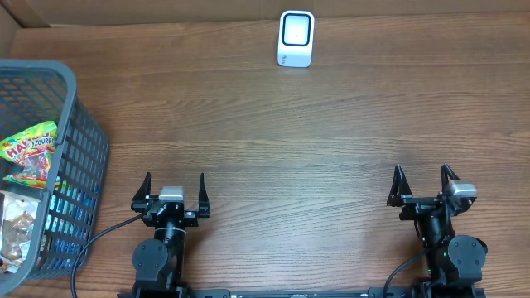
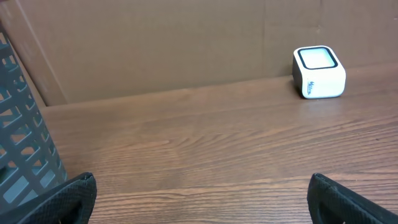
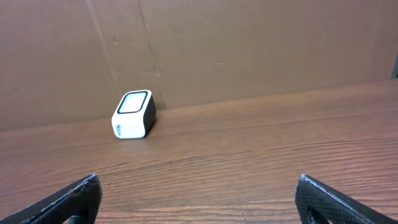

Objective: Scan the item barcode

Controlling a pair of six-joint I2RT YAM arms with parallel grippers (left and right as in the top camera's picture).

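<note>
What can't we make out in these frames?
- Basket: in the overhead view the left frame edge cuts it off, so its full contents are unknown. The left wrist view shows only a piece of its wall.
- Candy bag: overhead, no barcode shows on the upturned face.
- Packet below it: overhead, cut off by the frame edge, label too small to read.
- Scanner: side print too small to read in either wrist view.

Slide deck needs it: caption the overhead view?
Left gripper and right gripper stand open; white scanner at the far edge, grey basket of snacks at left.
</note>
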